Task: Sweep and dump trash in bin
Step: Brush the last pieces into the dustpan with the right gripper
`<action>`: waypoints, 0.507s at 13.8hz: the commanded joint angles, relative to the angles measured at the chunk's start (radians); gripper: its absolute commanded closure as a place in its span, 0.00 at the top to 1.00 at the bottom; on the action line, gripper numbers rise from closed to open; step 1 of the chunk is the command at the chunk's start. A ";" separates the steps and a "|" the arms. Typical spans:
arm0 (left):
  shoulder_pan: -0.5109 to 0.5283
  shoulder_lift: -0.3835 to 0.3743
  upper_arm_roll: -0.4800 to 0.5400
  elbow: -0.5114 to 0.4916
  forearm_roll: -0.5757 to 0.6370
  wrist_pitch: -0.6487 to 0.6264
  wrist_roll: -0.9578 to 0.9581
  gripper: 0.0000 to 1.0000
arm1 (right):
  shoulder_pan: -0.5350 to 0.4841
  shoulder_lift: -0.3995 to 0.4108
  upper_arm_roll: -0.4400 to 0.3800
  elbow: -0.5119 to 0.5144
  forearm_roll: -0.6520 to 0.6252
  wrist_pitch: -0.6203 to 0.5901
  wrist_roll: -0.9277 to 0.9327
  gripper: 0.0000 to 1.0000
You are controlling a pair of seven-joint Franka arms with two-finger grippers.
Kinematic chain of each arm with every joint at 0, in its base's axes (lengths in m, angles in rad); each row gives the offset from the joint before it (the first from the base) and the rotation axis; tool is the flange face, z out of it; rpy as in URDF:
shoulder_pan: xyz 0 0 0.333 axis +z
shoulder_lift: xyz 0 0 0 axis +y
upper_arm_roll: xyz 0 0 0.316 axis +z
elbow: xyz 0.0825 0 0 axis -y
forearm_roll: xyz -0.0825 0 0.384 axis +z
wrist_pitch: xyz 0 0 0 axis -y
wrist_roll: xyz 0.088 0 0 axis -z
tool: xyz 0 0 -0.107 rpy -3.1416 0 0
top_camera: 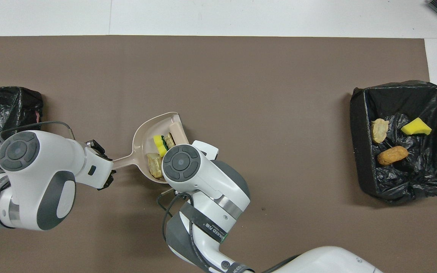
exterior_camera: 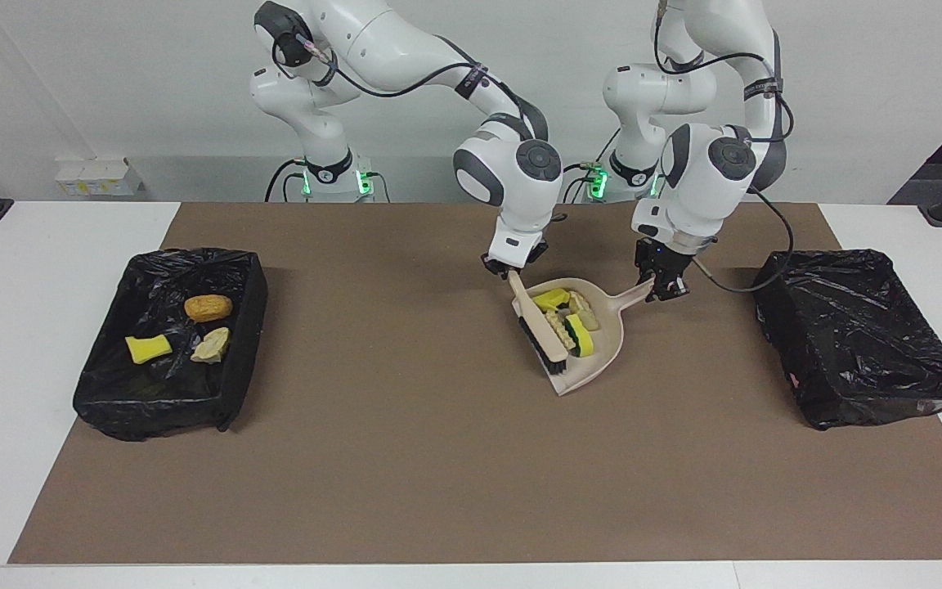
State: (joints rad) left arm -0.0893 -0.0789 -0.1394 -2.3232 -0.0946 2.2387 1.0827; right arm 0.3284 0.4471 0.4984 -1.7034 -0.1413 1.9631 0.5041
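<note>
Here brush pins trash inside dustpan.

You see a beige dustpan holding yellow (one green-backed) and pale beige trash, a black-bristled brush, black-lined bins, brown mat.

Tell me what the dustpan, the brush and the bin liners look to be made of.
Dustpan: probably moulded plastic, beige, smooth with a faint sheen, scoop and handle in one piece.
Brush: matching beige back, likely plastic too, with dark bristles; fibre type unclear.
Liners of both bins: thin black plastic film, crinkled and glossy, with bright highlights along the folds.
</note>
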 commanded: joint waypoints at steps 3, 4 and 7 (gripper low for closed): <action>0.036 -0.007 -0.002 -0.007 -0.030 0.027 0.009 0.00 | -0.017 -0.045 0.006 -0.002 -0.014 -0.021 0.043 0.00; 0.037 -0.007 -0.003 -0.007 -0.031 0.029 0.009 0.00 | -0.017 -0.063 0.006 -0.005 -0.012 -0.035 0.045 0.00; 0.045 -0.012 0.000 -0.005 -0.050 0.025 0.013 0.00 | -0.017 -0.128 0.009 -0.012 -0.009 -0.078 0.047 0.00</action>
State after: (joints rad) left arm -0.0577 -0.0779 -0.1374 -2.3230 -0.1192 2.2457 1.0826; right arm 0.3195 0.3799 0.4987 -1.7001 -0.1419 1.9184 0.5215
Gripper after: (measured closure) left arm 0.665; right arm 0.740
